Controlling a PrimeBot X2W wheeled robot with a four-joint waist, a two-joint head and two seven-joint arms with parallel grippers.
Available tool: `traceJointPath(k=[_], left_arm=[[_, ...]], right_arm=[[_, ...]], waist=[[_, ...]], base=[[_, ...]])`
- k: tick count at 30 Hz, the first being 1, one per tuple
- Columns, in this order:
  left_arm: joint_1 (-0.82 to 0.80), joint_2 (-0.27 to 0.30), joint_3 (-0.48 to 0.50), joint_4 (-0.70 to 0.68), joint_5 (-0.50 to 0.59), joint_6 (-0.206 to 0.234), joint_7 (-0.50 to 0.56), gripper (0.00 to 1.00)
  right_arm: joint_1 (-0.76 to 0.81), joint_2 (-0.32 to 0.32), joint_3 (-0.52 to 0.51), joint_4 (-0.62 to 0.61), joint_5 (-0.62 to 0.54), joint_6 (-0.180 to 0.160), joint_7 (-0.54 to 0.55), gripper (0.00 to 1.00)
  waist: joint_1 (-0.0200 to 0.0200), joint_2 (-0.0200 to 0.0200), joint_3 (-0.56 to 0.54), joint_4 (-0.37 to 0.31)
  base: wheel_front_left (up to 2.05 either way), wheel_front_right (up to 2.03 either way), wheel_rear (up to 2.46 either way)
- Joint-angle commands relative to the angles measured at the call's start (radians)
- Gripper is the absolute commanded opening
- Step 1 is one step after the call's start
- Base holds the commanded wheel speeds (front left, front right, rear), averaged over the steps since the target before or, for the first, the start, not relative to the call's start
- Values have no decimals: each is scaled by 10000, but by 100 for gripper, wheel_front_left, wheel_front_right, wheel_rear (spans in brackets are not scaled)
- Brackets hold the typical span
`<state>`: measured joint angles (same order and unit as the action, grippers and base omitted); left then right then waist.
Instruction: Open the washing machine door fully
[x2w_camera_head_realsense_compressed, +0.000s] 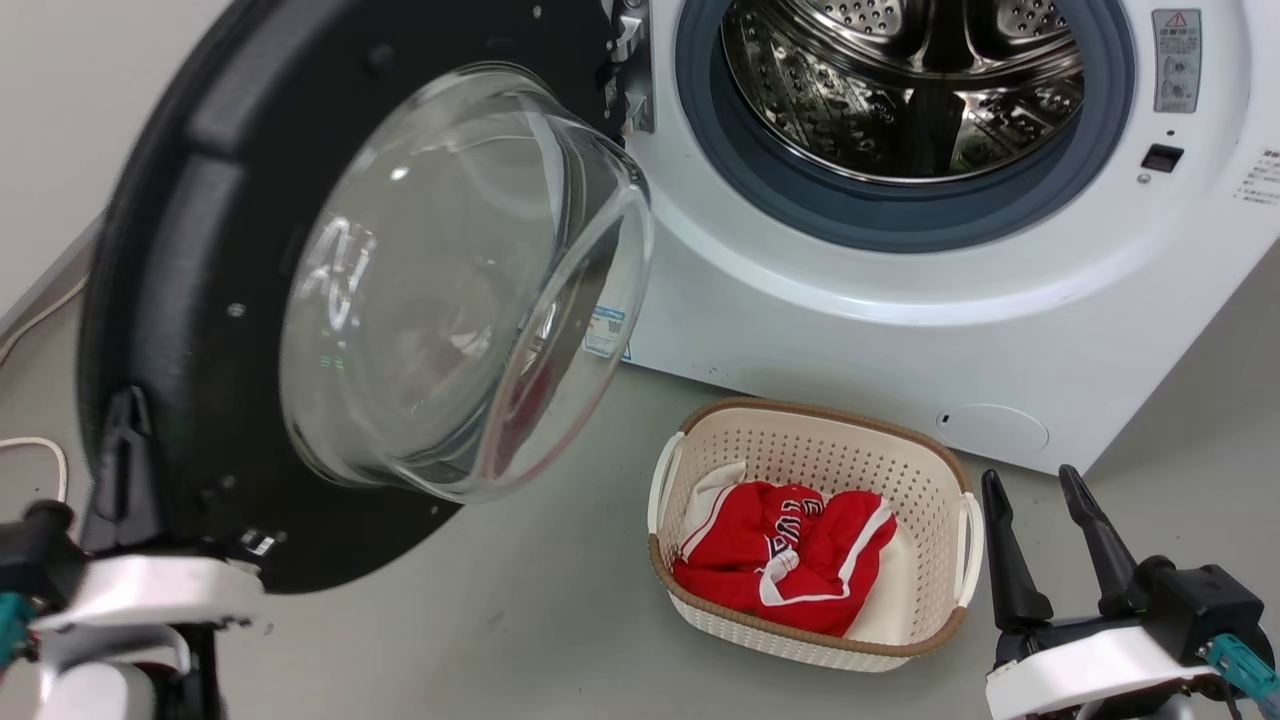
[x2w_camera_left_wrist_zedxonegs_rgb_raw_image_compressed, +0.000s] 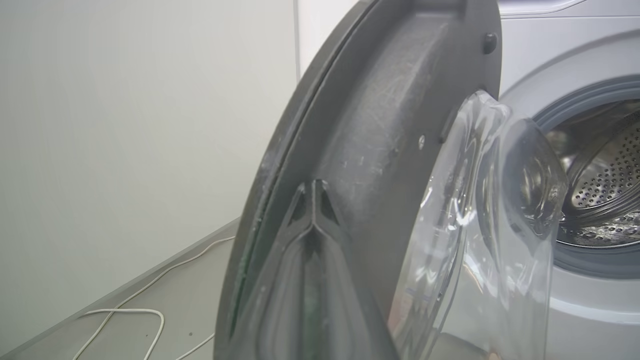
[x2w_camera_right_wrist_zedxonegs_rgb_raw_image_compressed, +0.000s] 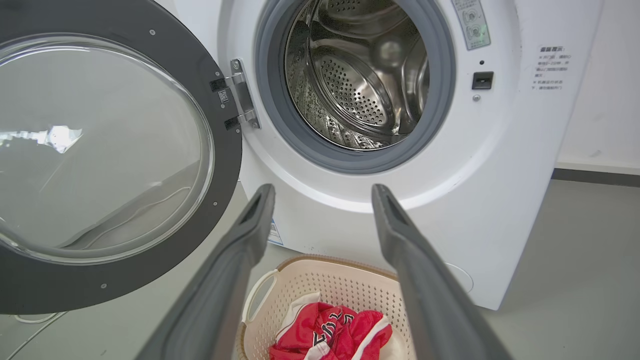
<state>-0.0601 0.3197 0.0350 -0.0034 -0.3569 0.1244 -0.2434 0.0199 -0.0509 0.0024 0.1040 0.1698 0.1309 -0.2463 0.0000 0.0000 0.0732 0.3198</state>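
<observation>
- The washing machine door (x2w_camera_head_realsense_compressed: 180, 250) (x2w_camera_left_wrist_zedxonegs_rgb_raw_image_compressed: 380, 125) (x2w_camera_right_wrist_zedxonegs_rgb_raw_image_compressed: 227, 150) is seen swung out on its hinge (x2w_camera_head_realsense_compressed: 630, 70) (x2w_camera_right_wrist_zedxonegs_rgb_raw_image_compressed: 242, 97) to the robot's left, well clear of the drum opening.
- Its inner face is turned toward the head camera, with the clear glass bowl (x2w_camera_head_realsense_compressed: 460, 290) (x2w_camera_left_wrist_zedxonegs_rgb_raw_image_compressed: 490, 225) (x2w_camera_right_wrist_zedxonegs_rgb_raw_image_compressed: 100, 150) bulging out from its centre.
- The washing machine (x2w_camera_head_realsense_compressed: 850, 330) (x2w_camera_left_wrist_zedxonegs_rgb_raw_image_compressed: 575, 50) (x2w_camera_right_wrist_zedxonegs_rgb_raw_image_compressed: 500, 165) is stood on the grey floor (x2w_camera_head_realsense_compressed: 520, 620). Its steel drum (x2w_camera_head_realsense_compressed: 900, 90) (x2w_camera_right_wrist_zedxonegs_rgb_raw_image_compressed: 360, 90) is exposed inside the grey rubber ring (x2w_camera_head_realsense_compressed: 900, 215) (x2w_camera_right_wrist_zedxonegs_rgb_raw_image_compressed: 350, 162).
- The left gripper (x2w_camera_head_realsense_compressed: 125, 410) (x2w_camera_left_wrist_zedxonegs_rgb_raw_image_compressed: 312, 187) is placed at the lower outer part of the door, against the dark inner face just beside the rim.
- Its jaws are drawn together with the tips meeting, and nothing is seen between them. Whether the door is actually touched cannot be told.
- The right gripper (x2w_camera_head_realsense_compressed: 1030, 480) (x2w_camera_right_wrist_zedxonegs_rgb_raw_image_compressed: 322, 192) is held low at the right, apart from the machine. Its jaws are spread wide and hold nothing.
- A cream perforated basket (x2w_camera_head_realsense_compressed: 810, 410) (x2w_camera_right_wrist_zedxonegs_rgb_raw_image_compressed: 310, 280) is set on the floor in front of the machine, just left of the right gripper. A red and white garment (x2w_camera_head_realsense_compressed: 790, 560) (x2w_camera_right_wrist_zedxonegs_rgb_raw_image_compressed: 330, 330) is bundled inside it.
- A white cable (x2w_camera_head_realsense_compressed: 40, 445) (x2w_camera_left_wrist_zedxonegs_rgb_raw_image_compressed: 125, 312) is laid on the floor beyond the door, near the pale wall (x2w_camera_left_wrist_zedxonegs_rgb_raw_image_compressed: 125, 125).
</observation>
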Motion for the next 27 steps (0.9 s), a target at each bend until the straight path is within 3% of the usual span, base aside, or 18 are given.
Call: traceJointPath(k=[1, 17, 27], left_arm=[[-462, 147, 199, 639, -213, -172, 36, 0], [-2293, 1090, 1519, 3641, -485, -1029, -200, 0], [-1548, 878, 2145, 3160, 50, -1017, -216, 0]], right_arm=[[-227, 17, -8, -80, -59, -3, 31, 100], [-390, 17, -7, -193, -187, -3, 197, 100], [-270, 18, -2, -4, -4, -3, 105, 100]], waist=[[0, 0, 161, -49], [0, 0, 547, -335], [0, 0, 220, -584]], base=[[0, 0, 0], [0, 0, 0], [0, 0, 0]])
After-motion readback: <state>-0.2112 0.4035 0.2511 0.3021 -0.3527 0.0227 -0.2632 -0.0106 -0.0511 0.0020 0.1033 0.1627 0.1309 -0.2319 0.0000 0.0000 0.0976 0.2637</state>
